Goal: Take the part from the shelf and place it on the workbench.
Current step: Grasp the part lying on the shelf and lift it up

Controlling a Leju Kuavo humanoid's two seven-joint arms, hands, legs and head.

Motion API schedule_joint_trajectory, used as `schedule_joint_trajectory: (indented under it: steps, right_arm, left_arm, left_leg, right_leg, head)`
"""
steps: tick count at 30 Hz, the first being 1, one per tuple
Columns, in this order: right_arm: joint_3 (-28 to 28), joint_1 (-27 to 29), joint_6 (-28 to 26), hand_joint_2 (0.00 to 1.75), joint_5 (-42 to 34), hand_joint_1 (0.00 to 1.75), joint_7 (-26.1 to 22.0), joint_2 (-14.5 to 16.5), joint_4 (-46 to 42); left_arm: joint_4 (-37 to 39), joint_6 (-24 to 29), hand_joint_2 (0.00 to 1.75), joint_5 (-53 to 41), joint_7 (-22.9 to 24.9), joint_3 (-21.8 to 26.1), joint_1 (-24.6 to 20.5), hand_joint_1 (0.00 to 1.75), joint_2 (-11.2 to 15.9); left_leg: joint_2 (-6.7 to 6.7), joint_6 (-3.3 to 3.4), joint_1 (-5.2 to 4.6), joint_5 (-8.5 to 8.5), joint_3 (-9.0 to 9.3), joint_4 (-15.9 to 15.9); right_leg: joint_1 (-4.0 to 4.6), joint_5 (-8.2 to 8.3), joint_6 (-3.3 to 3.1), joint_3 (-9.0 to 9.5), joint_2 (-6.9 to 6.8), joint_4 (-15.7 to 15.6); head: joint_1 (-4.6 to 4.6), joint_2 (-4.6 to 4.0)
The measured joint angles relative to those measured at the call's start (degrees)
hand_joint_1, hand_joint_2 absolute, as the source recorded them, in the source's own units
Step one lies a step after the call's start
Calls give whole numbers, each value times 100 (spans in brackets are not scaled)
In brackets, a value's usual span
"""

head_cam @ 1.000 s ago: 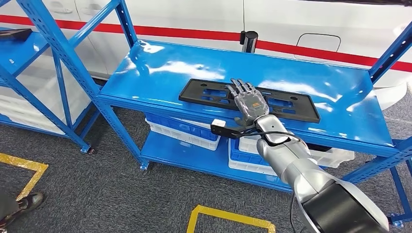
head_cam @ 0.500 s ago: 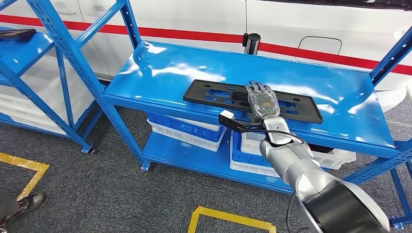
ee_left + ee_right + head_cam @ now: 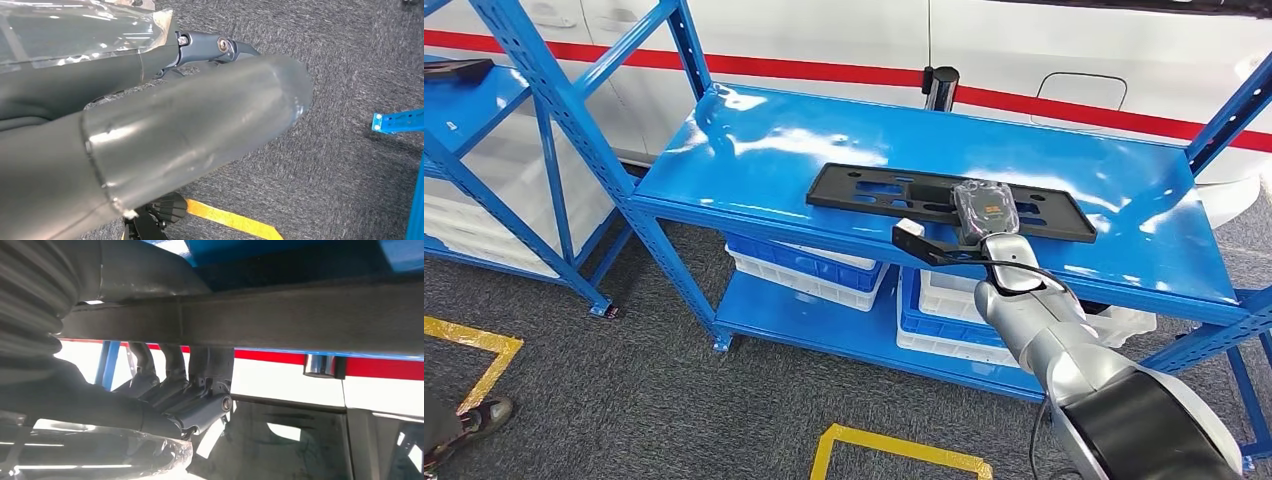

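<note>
my right hand [image 3: 984,208] lies on the long flat black plastic part [image 3: 864,190], fingers curled over its far edge; i can't tell whether they grip it. the part lies flat on the glossy blue metal shelf [image 3: 764,150]. my left hand [image 3: 150,145] hangs over grey carpet [image 3: 350,60], and i can't tell whether its fingers are closed.

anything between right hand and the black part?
Nothing. In the head view the right hand lies directly on the black part on the blue shelf.
</note>
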Motion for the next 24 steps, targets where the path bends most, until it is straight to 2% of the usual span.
schedule_joint_trajectory:
  steps: [4, 7, 11, 14, 16, 19, 24]
  right_arm:
    - [-56, 0, -27, 175, 6, 164, -217, 4, 0]
    - [-146, 0, -48, 175, -67, 166, -672, 34, -5]
    - [-333, -32, 48, 175, -408, 171, -1871, 140, -127]
    - [-547, -164, 339, 175, -908, 169, -2840, 213, -380]
    - [-666, -276, 597, 175, -1255, 168, -3278, 197, -666]
    - [-741, -369, 922, 175, -1646, 168, -3550, 71, -1235]
    - [-773, -380, 1079, 175, -2035, 166, -3609, -155, -1949]
  left_arm:
    - [0, 48, 0, 2, 0, 28, 0, 0, 0]
    - [-7, 164, 0, 2, -1, 69, 1, 0, -2]
    - [-45, 328, 0, 8, -1, 127, 3, 0, -7]
    - [-63, 353, 0, 52, -1, 200, 4, 0, -7]
    - [-73, 321, 0, 92, -1, 254, 9, 0, -8]
    - [-81, 305, 0, 111, -1, 326, 14, 0, -11]
    - [-111, 343, 0, 114, -1, 401, 17, 0, -21]
  left_leg:
    - [0, 0, 0, 0, 0, 0]
    - [0, 0, 1, 1, -5, 0]
    - [1, -1, 3, 1, -5, 0]
    - [-3, -3, 4, 3, -5, 1]
    - [-5, -3, 4, 4, -5, 1]
    - [-5, -3, 2, 4, -6, 0]
    - [-2, -2, -12, 3, -7, 1]
  right_leg:
    - [0, 0, 0, 0, 0, 0]
    - [0, 1, 0, 1, 2, 0]
    - [1, 1, 0, -2, 3, 1]
    - [1, 1, 0, -7, 0, 1]
    - [1, 0, 0, -8, -1, 1]
    - [1, 0, 0, -7, -1, 1]
    - [0, 1, 0, -6, 0, 1]
  head:
    - [0, 0]
    - [0, 0]
    - [-2, 0]
    - [-2, 0]
    - [-1, 0]
    - [0, 0]
    - [-1, 0]
